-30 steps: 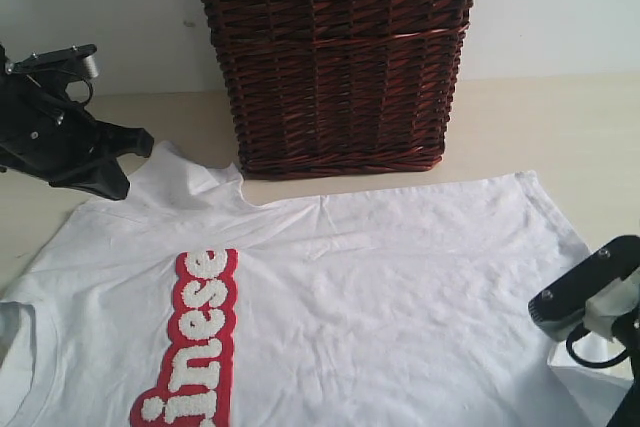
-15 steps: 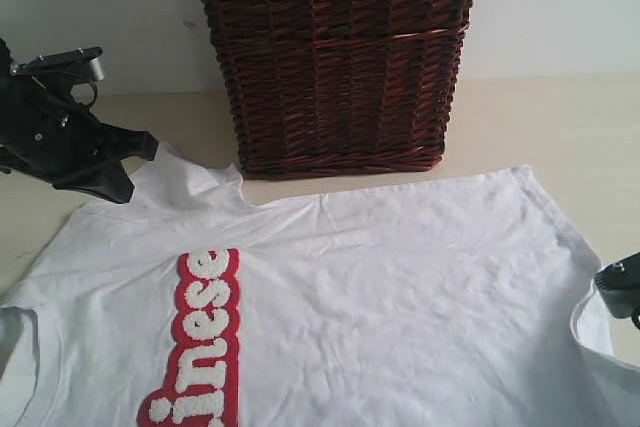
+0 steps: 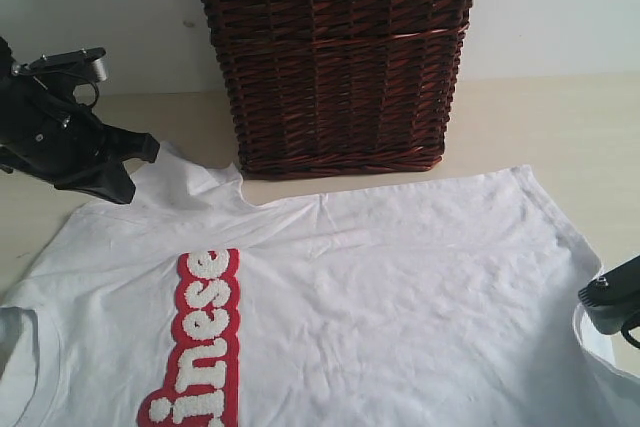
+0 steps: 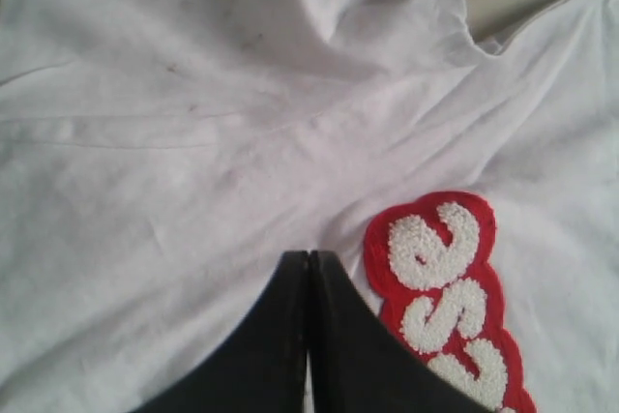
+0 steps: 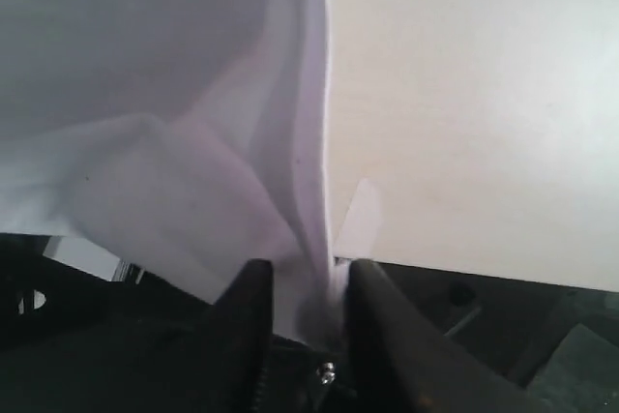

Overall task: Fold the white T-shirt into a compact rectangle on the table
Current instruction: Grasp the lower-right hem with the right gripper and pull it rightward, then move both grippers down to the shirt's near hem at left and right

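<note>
Plainly, the left gripper [image 4: 308, 260] had its jaws pressed together over the white T-shirt [image 3: 400, 297] spread on the table [image 3: 560, 117], while the right gripper [image 5: 308, 282] stood slightly parted around the hem, grip uncertain.

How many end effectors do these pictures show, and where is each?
2. The left end effector is by the sleeve of the white T-shirt; the right end effector is at its hem, at the exterior view's right edge. No others seem hidden.

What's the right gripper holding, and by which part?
The right gripper has the white T-shirt's hem edge between its jaws; whether they clamp it cannot be told.
</note>
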`<state>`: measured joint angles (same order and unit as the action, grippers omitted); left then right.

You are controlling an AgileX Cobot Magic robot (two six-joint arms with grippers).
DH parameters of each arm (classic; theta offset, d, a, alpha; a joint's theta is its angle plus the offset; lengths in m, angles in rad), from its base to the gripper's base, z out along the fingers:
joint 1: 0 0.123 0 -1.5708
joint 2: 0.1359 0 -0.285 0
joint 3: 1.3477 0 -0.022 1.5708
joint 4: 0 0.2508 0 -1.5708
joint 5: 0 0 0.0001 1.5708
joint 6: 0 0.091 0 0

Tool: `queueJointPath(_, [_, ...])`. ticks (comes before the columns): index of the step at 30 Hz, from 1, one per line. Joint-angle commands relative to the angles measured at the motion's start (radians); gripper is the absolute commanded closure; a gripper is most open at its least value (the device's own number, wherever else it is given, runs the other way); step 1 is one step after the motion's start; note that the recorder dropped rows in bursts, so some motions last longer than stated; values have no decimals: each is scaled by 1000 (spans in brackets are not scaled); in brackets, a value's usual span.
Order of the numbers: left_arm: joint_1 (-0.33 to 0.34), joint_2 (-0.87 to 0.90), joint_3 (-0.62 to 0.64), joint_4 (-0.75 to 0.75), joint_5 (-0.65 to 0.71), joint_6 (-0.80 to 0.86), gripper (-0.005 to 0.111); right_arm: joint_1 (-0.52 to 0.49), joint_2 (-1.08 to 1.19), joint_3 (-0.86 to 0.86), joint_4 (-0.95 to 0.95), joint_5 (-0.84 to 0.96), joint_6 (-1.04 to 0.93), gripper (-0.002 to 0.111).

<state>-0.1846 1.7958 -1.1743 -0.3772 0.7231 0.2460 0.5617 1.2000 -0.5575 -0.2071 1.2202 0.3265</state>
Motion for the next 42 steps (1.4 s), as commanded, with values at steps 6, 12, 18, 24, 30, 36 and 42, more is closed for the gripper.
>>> queueJointPath(6, [-5,-4,0,-7,3,4,107,-6,2,-9,-271,1,263,58])
queueJointPath(12, [-5,-4,0,-7,-3,7,107,-6,2,-9,-190,-3,212,58])
queueJointPath(18, [-5,37,0,6,125,105,107,-6,216,-148,-169,-251,105,104])
queueJointPath(24, [-5,97,53,148,230,91,107,-164,532,-454,-113,-389,-19,108])
queueJointPath(30, [-5,69,54,196,138,89,107,-334,765,-524,105,-516,-253,108])
queueJointPath(36, [15,28,54,377,238,35,97,-401,915,-589,69,-505,-246,108])
queueJointPath(42, [-8,26,155,354,312,403,44,-486,981,-627,182,-493,-327,108])
